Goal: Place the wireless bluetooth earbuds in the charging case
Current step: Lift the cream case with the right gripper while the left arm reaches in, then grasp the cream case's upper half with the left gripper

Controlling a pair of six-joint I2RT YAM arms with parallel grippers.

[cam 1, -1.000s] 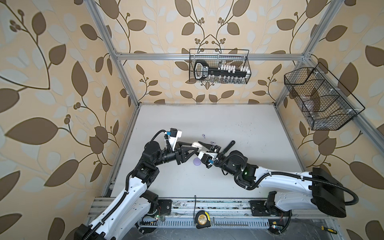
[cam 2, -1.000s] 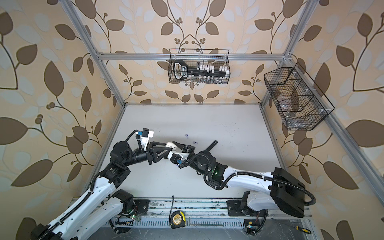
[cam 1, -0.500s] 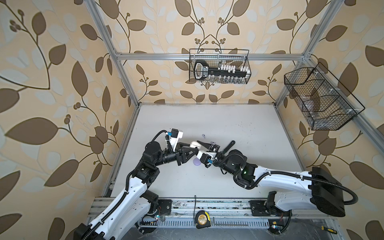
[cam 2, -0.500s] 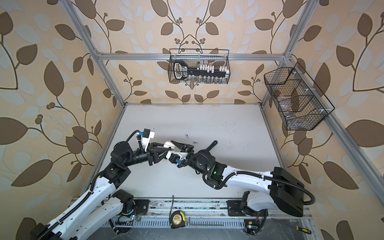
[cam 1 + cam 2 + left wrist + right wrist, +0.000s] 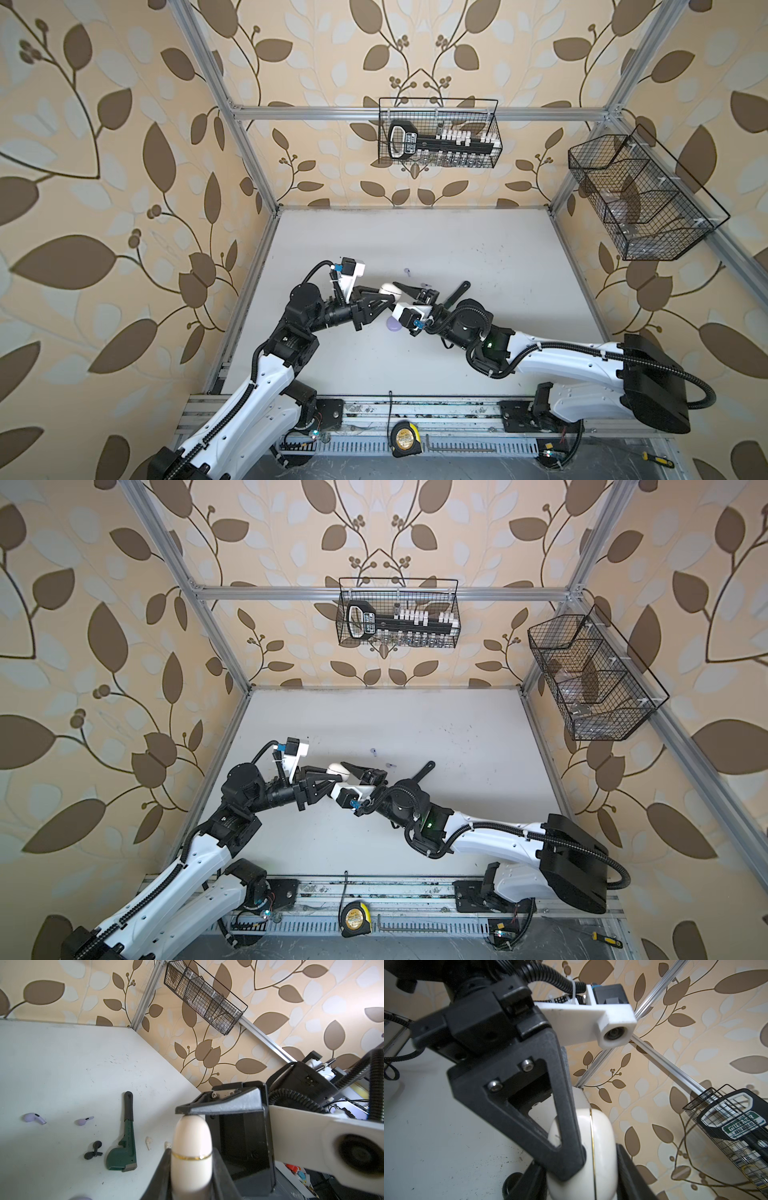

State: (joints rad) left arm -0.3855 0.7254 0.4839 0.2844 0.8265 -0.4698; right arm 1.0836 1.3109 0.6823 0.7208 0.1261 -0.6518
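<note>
A white charging case (image 5: pixel 390 289) (image 5: pixel 337 769) with a gold seam hangs above the table, closed, held from both sides. My left gripper (image 5: pixel 191 1167) (image 5: pixel 384 300) is shut on its lower half. My right gripper (image 5: pixel 581 1178) (image 5: pixel 348 769) is shut on the same case (image 5: pixel 593 1153) from the opposite side. On the table lie two lilac earbuds (image 5: pixel 34 1119) (image 5: pixel 84 1121), two black earbuds (image 5: pixel 94 1150) and two white earbuds (image 5: pixel 148 1141) (image 5: pixel 167 1145), all apart from the grippers.
A dark green wrench-shaped tool (image 5: pixel 124 1147) lies between the black and white earbuds. A lilac case (image 5: pixel 392 324) sits on the table under the grippers. Wire baskets (image 5: pixel 438 133) (image 5: pixel 640 199) hang on the back and right walls. A tape measure (image 5: pixel 402 436) lies on the front rail.
My left gripper's jaws have closed onto the white case. Both arms have stayed nearly in place, and the right gripper's hold has not changed.
</note>
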